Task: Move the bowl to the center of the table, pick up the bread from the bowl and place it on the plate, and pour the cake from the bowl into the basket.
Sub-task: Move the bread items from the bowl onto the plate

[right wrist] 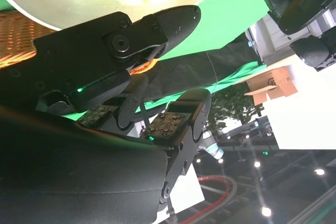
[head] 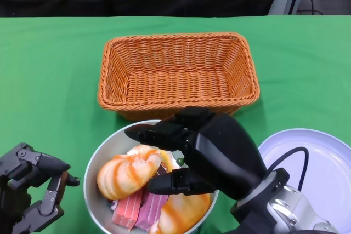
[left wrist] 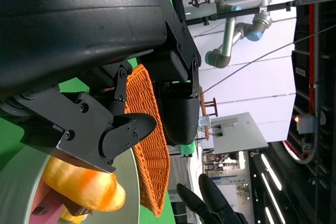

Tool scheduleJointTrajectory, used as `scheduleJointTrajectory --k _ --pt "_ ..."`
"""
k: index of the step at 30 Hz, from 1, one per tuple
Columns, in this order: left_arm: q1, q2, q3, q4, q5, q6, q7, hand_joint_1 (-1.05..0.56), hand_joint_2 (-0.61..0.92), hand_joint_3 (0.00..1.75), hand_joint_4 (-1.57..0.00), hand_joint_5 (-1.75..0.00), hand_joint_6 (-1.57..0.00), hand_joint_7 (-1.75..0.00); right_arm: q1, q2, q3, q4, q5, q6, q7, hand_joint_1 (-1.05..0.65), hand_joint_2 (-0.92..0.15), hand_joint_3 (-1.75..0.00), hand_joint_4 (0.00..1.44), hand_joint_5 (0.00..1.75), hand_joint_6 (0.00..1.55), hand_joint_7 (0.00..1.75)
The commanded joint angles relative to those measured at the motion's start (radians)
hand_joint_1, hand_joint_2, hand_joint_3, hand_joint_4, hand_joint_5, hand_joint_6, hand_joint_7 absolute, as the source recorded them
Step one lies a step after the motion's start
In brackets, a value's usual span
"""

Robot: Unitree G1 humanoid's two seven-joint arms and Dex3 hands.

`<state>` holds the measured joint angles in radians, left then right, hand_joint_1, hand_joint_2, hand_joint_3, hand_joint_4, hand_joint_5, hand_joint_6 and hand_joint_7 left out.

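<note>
My right hand (head: pixel 189 154) hovers over the bowl (head: pixel 101 154) at the table's near edge, fingers spread around the bread (head: pixel 127 173), nothing gripped yet. Left hand (head: pixel 30 195) is loose and empty beside it. I might nudge the pink cake (head: pixel 140 207) or tip the bowl. Can't see my fingertips' contact; the plate (head: pixel 323 154) is cut off.

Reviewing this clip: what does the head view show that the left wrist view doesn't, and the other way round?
Only the head view shows the white plate and the right hand over the bowl. Only the left wrist view shows distant robot arms beyond the table. Both show the wicker basket, the bowl, the bread and the left hand.
</note>
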<state>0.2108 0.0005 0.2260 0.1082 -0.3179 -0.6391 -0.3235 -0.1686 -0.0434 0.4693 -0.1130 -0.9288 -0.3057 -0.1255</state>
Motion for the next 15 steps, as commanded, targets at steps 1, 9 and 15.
scheduleJointTrajectory --k 1,9,15 --pt "0.003 0.011 0.007 0.005 0.002 -0.012 0.006 -0.06 0.67 0.82 -0.79 -1.41 -0.82 -1.10 -0.030 0.007 0.023 0.041 0.017 0.011 -0.011 -0.72 -0.82 0.00 0.80 0.27 0.72 0.00" --pt "0.000 0.008 0.013 0.021 0.005 -0.019 0.009 -0.07 0.69 0.78 -0.80 -1.38 -0.82 -1.08 -0.060 -0.015 0.060 0.091 0.021 0.011 0.001 -0.73 -0.85 -0.01 0.80 0.23 0.71 0.00" --pt "-0.001 0.004 0.014 0.027 0.007 -0.026 0.013 -0.08 0.76 0.65 -0.79 -1.39 -0.83 -1.07 -0.077 -0.031 0.078 0.113 0.027 0.007 0.007 -0.73 -0.87 -0.01 0.79 0.20 0.68 0.00"
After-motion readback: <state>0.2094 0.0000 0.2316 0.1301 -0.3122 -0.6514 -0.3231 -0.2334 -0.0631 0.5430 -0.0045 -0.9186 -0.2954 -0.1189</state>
